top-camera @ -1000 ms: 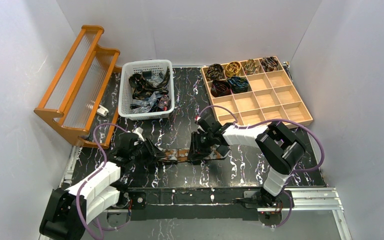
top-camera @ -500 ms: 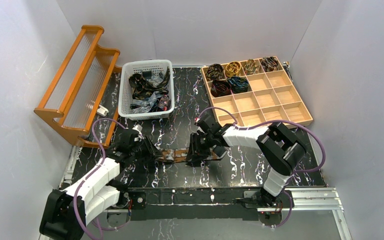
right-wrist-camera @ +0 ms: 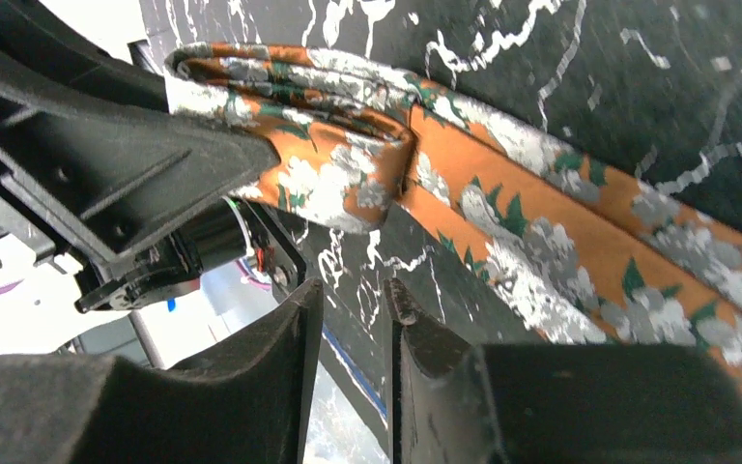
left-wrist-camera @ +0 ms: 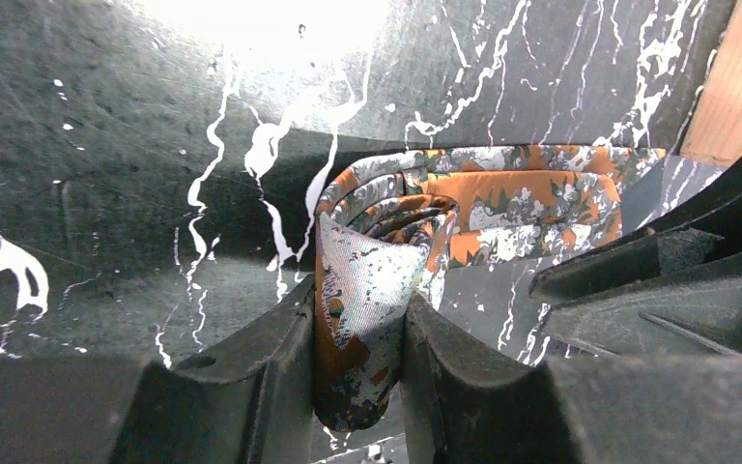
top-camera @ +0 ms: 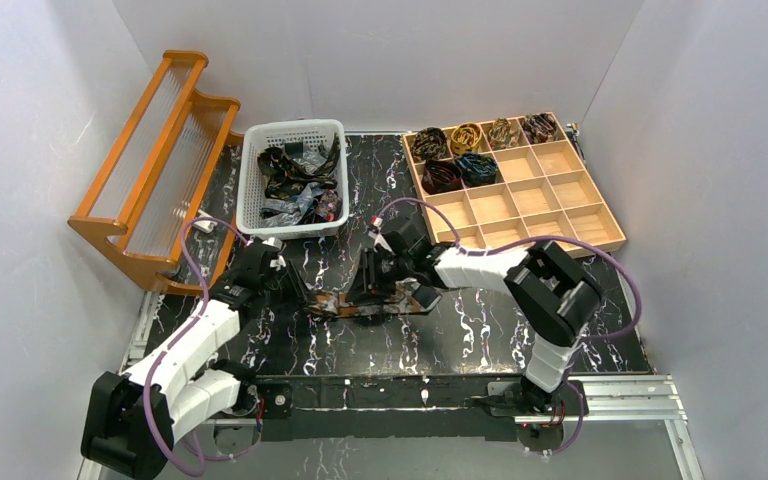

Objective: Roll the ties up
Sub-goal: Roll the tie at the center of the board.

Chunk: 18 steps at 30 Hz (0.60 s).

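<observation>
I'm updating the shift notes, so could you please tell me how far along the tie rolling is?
Done: six rolled ties sit in the far compartments of the wooden tray. In hand: the left hand pinches the started coil of an orange tie on the table, its tail flat beside the right hand, which holds nothing. Left: finishing this roll, placing it, and the loose ties heaped in the white basket.
</observation>
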Motion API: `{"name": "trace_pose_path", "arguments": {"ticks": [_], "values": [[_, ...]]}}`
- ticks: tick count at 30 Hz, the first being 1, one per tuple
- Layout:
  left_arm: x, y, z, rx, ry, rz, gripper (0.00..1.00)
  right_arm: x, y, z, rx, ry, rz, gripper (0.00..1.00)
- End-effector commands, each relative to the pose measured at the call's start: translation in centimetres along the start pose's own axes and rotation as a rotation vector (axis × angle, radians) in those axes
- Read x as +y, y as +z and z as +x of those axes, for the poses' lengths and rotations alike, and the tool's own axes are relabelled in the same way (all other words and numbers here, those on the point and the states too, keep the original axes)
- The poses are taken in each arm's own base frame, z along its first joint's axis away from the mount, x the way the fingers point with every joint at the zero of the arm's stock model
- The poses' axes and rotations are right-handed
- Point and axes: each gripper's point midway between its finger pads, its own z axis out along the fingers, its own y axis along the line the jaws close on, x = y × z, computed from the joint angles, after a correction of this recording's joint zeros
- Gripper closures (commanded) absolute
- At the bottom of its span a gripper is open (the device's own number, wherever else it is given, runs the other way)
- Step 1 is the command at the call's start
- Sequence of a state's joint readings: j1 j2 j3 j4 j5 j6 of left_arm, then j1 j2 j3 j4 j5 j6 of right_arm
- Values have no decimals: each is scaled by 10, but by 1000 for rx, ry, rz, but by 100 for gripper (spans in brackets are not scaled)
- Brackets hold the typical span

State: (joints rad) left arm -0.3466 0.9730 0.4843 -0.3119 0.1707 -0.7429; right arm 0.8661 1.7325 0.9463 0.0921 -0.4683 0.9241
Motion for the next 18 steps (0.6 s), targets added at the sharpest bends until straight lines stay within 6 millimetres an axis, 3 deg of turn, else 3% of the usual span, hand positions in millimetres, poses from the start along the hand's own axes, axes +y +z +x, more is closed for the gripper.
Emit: {"name": "trace_pose_path", "arguments": {"ticks": [1,13,18], "values": [[9,-8,-13,-30,46,-100,71,19,17,-24,-38,-39,-41,63],[9,-16,-31,-92,97,-202,71,26,53,-27,38,-30,-100,66],[10,-21,-35,-116,147,-269,72,20,54,-35,17,-49,-42,67]]}}
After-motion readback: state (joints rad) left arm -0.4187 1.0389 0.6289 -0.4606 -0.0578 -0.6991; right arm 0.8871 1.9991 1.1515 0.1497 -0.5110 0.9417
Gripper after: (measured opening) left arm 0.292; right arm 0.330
